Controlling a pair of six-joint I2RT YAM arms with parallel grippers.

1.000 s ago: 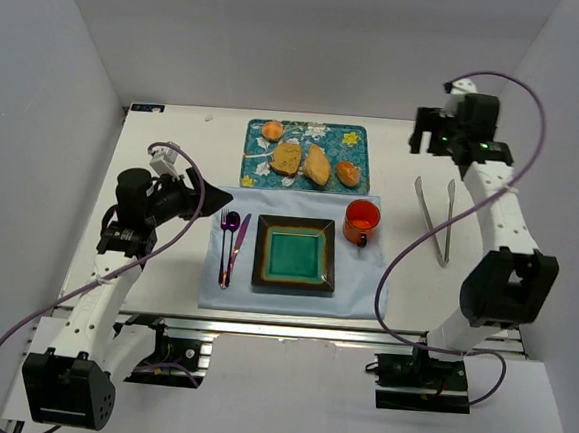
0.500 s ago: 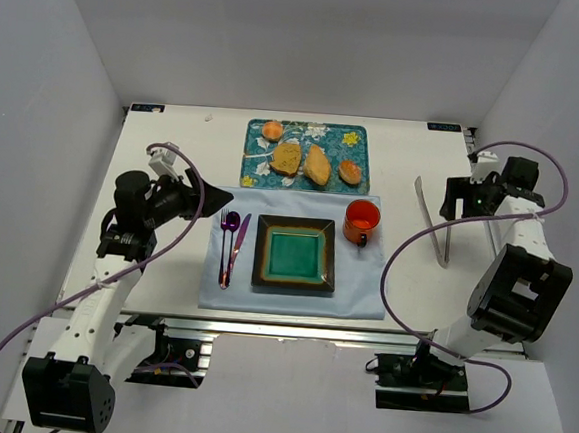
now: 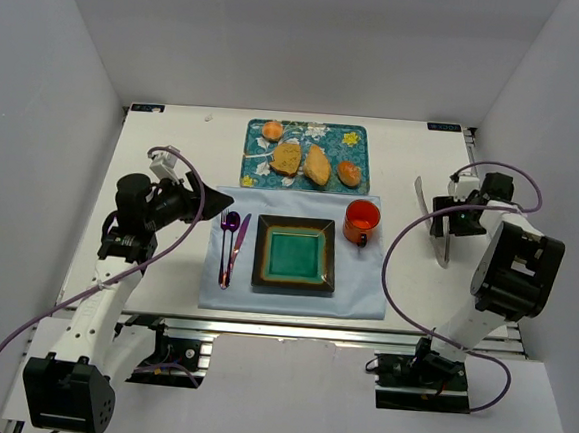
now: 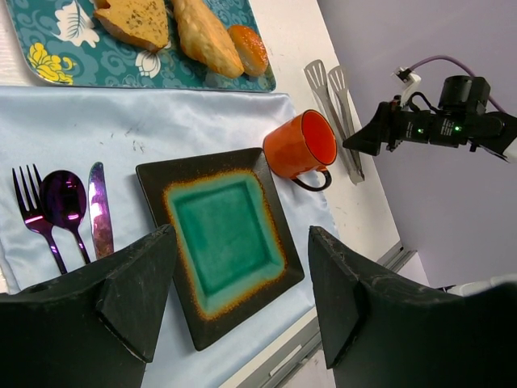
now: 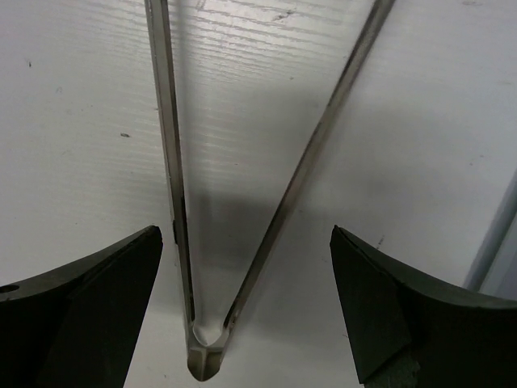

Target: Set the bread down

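Observation:
The bread, a small pale orange-tan bun (image 3: 272,130), sits at the back left corner of the blue patterned tray (image 3: 362,140); it is out of both wrist views. My right gripper (image 3: 447,223) is open and low over metal tongs (image 3: 432,216) on the right of the table. In the right wrist view the fingers straddle the tongs' hinged end (image 5: 196,356), and the gripper (image 5: 244,234) holds nothing. My left gripper (image 3: 211,198) is open and empty, raised left of the cloth. In its wrist view it (image 4: 241,234) points across toward the square plate (image 4: 153,182).
On the tray lie a brown bread slice (image 3: 286,158), a long loaf piece (image 3: 317,165) and a darker small roll (image 3: 349,172). A pale blue cloth (image 3: 364,293) holds the dark green-centred plate (image 3: 263,252), an orange cup (image 3: 361,222), and a fork, spoon and knife (image 3: 232,244).
My right arm has swung down from high at the back right to the table, its open gripper now over the tongs' hinge end. The left arm has barely moved.

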